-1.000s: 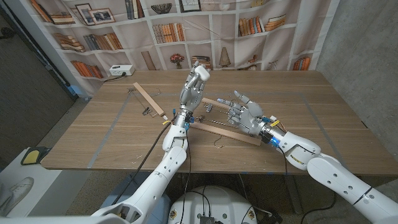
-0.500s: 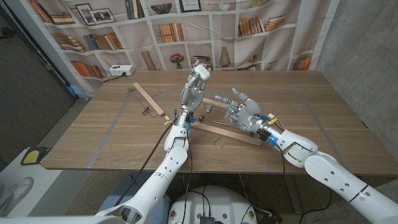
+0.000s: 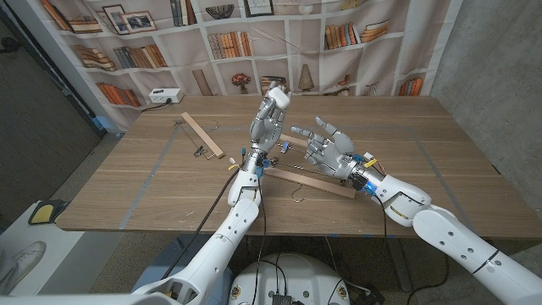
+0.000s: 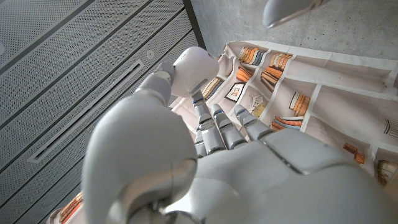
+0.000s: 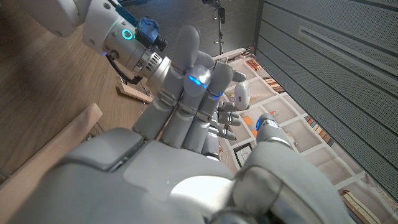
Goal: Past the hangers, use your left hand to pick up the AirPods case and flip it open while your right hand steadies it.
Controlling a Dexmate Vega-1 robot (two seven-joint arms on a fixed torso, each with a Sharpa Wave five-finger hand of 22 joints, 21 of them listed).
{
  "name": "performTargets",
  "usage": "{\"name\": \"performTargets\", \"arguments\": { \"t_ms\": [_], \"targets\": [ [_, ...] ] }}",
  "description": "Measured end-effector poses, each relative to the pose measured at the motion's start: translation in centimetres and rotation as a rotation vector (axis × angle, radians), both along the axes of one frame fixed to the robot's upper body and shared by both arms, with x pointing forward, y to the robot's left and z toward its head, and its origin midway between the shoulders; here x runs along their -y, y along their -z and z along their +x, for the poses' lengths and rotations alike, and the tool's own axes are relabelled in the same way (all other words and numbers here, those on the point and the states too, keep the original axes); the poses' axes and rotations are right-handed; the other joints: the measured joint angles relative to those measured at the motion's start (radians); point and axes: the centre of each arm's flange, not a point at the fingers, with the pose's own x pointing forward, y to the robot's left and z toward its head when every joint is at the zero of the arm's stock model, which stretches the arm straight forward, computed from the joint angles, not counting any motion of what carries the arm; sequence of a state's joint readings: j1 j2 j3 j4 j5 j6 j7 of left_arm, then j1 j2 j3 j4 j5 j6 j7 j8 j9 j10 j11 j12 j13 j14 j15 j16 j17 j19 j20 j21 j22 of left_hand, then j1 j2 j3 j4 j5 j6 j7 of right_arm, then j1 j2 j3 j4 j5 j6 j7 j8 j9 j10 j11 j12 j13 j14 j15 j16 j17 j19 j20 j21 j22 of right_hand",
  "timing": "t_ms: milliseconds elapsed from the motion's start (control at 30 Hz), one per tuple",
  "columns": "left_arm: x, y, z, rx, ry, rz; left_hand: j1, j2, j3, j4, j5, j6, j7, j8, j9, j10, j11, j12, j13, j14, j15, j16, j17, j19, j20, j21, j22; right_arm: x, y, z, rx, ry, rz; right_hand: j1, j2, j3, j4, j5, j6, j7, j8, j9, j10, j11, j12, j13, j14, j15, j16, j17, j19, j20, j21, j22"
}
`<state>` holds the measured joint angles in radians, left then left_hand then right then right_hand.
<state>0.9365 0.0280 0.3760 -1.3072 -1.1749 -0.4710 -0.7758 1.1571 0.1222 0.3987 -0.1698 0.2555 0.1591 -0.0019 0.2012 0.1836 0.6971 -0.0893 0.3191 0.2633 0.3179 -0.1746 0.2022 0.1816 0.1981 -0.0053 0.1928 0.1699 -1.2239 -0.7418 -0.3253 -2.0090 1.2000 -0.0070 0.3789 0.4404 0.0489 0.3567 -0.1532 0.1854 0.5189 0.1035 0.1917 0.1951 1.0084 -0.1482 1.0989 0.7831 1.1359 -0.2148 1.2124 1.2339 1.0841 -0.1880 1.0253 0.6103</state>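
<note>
My left hand point(image 3: 268, 121) is raised above the middle of the table and holds a small white AirPods case point(image 3: 279, 99) at its fingertips. In the left wrist view the rounded white case point(image 4: 194, 65) sits at the tips of the fingers point(image 4: 219, 127); I cannot tell whether its lid is up. My right hand point(image 3: 329, 149) hovers just to the right of the left hand with its fingers spread, holding nothing and not touching the case. In the right wrist view its fingers point(image 5: 194, 84) reach toward the left wrist point(image 5: 127, 38), with the case point(image 5: 241, 94) small beyond them.
One wooden hanger point(image 3: 202, 135) lies at the table's left back. A second hanger point(image 3: 317, 175) lies under both forearms, also seen as wood point(image 5: 73, 135) in the right wrist view. A white power strip point(image 3: 165, 96) sits at the far left edge. A bookshelf backdrop hangs behind.
My right hand has moved left and slightly up, closer to the left hand. The left hand with the case has shifted a little to the right.
</note>
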Motion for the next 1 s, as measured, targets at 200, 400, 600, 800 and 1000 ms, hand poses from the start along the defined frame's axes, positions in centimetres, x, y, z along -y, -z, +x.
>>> {"name": "performTargets", "arguments": {
  "t_ms": [200,400,600,800,1000],
  "targets": [
    [0.5,0.0,0.1,0.007,0.016,0.003,0.002,0.002,0.004,-0.004,0.000,0.000,0.000,0.000,0.000,0.000,0.000,-0.002,0.000,0.000,0.000,0.000,0.000,0.000,0.000,0.000,0.000,-0.2,-0.4,-0.1,-0.004,0.011,0.020,0.038,-0.010,0.021,-0.013,0.000,0.031,-0.006,0.000,-0.005,0.035,-0.011,0.026,-0.007,0.056,-0.003,0.052,0.000,0.034,-0.019,0.042,0.022],
    [1.0,0.2,0.2,0.006,0.029,0.003,0.004,0.004,0.004,-0.004,0.000,0.000,0.000,0.000,0.000,0.000,0.000,-0.007,0.000,0.002,0.002,0.000,0.000,0.000,0.000,0.000,0.000,-0.4,-0.7,-0.1,-0.018,0.023,0.045,0.065,-0.014,0.034,-0.010,0.000,0.059,-0.008,0.000,-0.005,0.059,-0.011,0.070,0.032,0.080,-0.002,0.095,0.000,0.045,-0.023,0.062,0.032],
    [1.4,0.3,0.3,0.012,0.045,0.005,0.006,0.003,0.004,-0.004,0.007,0.004,-0.004,0.000,0.000,0.000,0.000,-0.007,0.000,0.002,0.002,0.000,0.000,0.000,0.000,0.000,0.000,-0.7,-1.0,-0.3,-0.024,0.021,0.067,0.079,-0.017,0.044,-0.008,0.000,0.068,-0.014,0.000,-0.006,0.065,-0.013,0.085,0.053,0.089,0.000,0.132,0.000,0.045,-0.023,0.073,0.032],
    [1.6,0.4,0.4,0.010,0.053,0.004,0.006,0.004,0.004,-0.004,0.007,-0.002,-0.013,0.000,0.000,0.000,0.000,-0.007,0.000,0.002,0.002,0.000,0.000,0.000,0.000,0.000,0.000,-1.2,-1.1,-0.4,-0.032,0.010,0.085,0.082,-0.013,0.050,-0.002,0.000,0.080,-0.019,0.000,-0.006,0.076,-0.016,0.100,0.068,0.093,0.000,0.153,0.000,0.045,-0.023,0.085,0.033],
    [1.8,0.5,0.4,0.010,0.062,0.003,0.009,0.002,0.004,-0.004,0.007,-0.002,-0.013,-0.005,0.000,0.000,0.000,-0.007,0.000,0.000,0.004,0.000,0.000,-0.004,-0.004,0.000,0.000,-1.8,-1.1,-0.4,-0.043,-0.005,0.103,0.089,-0.006,0.056,0.004,0.000,0.107,-0.018,0.000,-0.006,0.117,-0.014,0.148,0.119,0.113,0.001,0.186,0.000,0.054,-0.024,0.108,0.046]
  ]
}}
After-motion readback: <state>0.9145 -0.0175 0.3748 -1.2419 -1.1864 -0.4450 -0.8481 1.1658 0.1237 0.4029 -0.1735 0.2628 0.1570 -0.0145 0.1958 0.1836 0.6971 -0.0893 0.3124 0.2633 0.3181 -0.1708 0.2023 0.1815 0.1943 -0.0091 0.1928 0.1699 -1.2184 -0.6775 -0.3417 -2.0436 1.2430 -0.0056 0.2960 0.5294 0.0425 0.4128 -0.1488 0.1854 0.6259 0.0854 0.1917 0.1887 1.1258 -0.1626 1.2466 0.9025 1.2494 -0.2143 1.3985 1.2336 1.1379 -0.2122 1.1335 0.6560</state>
